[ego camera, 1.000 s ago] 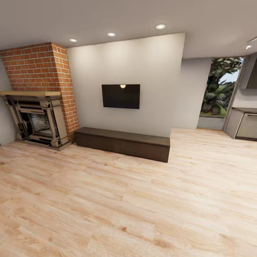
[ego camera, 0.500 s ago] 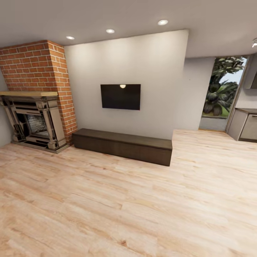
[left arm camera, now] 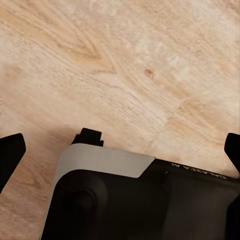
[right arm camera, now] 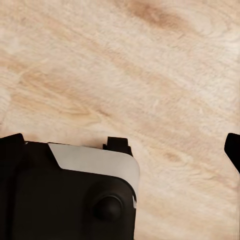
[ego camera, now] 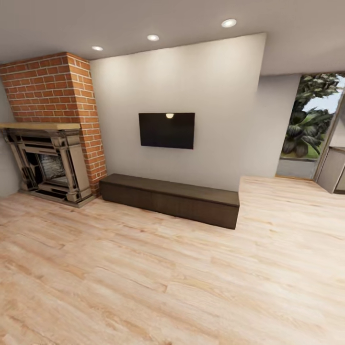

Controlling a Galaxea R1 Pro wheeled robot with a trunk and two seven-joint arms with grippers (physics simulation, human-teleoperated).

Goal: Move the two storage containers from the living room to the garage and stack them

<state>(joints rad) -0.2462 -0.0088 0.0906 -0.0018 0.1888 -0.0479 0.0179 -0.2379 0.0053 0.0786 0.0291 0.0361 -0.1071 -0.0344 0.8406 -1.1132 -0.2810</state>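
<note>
Both arms point down at the light wood floor (ego camera: 143, 278). The left gripper (left arm camera: 120, 150) and right gripper (right arm camera: 125, 150) are spread wide, holding nothing. In the living room, a brick fireplace (ego camera: 48, 143) stands at left and a long dark cabinet (ego camera: 170, 199) in the middle.

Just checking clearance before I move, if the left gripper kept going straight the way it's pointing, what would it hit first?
Most likely the robot's own base, which sits under the open left gripper in the wrist view, or the wood floor beside it; depth is hard to judge.
</note>
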